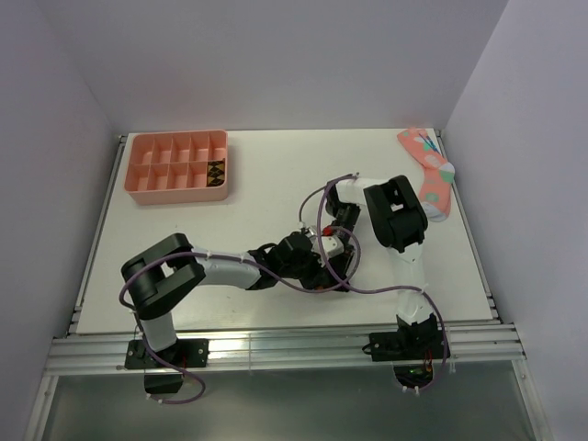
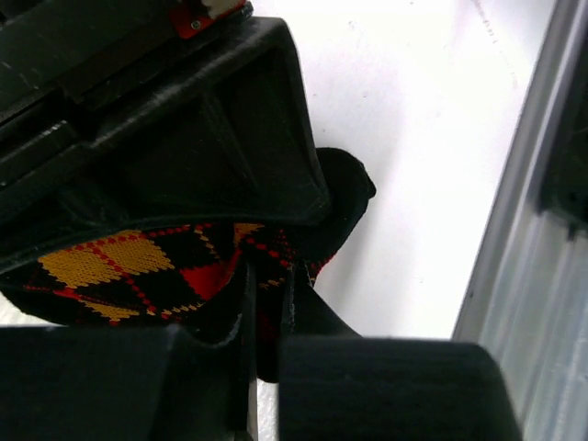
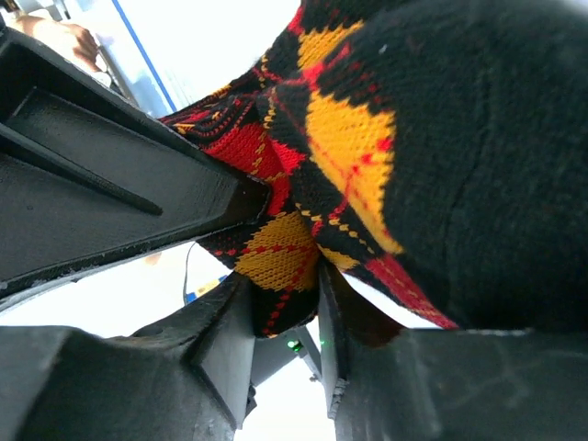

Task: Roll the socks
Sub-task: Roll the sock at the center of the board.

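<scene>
1. Found the left end effector [image 2: 266, 308] narrow, pinching a fold of the red-and-orange sock [image 2: 101, 262] between its fingers.
2. Found the right end effector [image 3: 317, 294] partly open and opening, around the same sock, with bunched fabric bulging above its fingers.
3. Located the sock well right of the tray [image 1: 175, 196] and nearer the arm bases, low over the tabletop [image 1: 257, 211], between two end effectors that met almost nose to nose. Could not tell whether it rested on the surface.
4. Noted a small argyle bundle [image 1: 216, 172] in the tray's near right compartment. Looked like the other sock of the pair, but too small to confirm.
5. Saw the pink sock [image 1: 432, 179] lying far right of the tray, apart from the work.
6. Judged the step as mid-roll: fabric gathered and doubled over, but loose and not yet a tight bundle.
7. Judged the next move to call for one side anchoring the roll while the other turned more fabric over it. Would need steady tension so the folds did not spring open, then a carry left toward the tray.
</scene>
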Controlling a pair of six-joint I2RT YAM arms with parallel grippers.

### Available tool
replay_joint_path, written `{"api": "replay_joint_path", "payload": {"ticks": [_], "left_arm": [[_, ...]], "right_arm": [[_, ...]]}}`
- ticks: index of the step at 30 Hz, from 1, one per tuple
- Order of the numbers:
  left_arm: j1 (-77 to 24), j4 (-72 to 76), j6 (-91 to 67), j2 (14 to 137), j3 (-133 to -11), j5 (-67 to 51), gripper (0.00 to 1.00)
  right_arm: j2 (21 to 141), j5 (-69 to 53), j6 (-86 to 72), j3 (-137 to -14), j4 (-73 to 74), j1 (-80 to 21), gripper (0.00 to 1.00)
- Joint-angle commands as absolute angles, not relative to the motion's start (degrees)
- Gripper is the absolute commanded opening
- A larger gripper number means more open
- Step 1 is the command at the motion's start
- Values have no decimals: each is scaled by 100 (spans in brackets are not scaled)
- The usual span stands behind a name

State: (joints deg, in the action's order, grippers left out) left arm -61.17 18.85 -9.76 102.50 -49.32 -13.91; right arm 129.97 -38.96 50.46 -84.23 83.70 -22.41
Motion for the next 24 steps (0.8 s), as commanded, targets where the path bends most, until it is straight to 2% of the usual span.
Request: {"api": "replay_joint_path", "payload": {"ticks": [1,6,9,18,24], "left_arm": [[-6047,1319,-1371,10713,-4790,-2064,0],[-5898,1371,-1888,10942,-4606,-2407,1],[-5810,1616,-2170,11092,-4448,-2715,0],[-5537,1819,-2654,11522,-4350,-3269,0],[-5344,1881,-2961,11759,-4307,-3795,0]], "right_arm": [[12886,-3480,5036,-8271,7717,-2241,38],[12639,-3743,4852,-8156,7436,-2145,55],[12463,-3928,4694,-8200,7286,-2013,62],[11428,-4122,3534,-8262,5944,-1108,64],[10715,-4430,3770,-7868,5415,-545,62]]}}
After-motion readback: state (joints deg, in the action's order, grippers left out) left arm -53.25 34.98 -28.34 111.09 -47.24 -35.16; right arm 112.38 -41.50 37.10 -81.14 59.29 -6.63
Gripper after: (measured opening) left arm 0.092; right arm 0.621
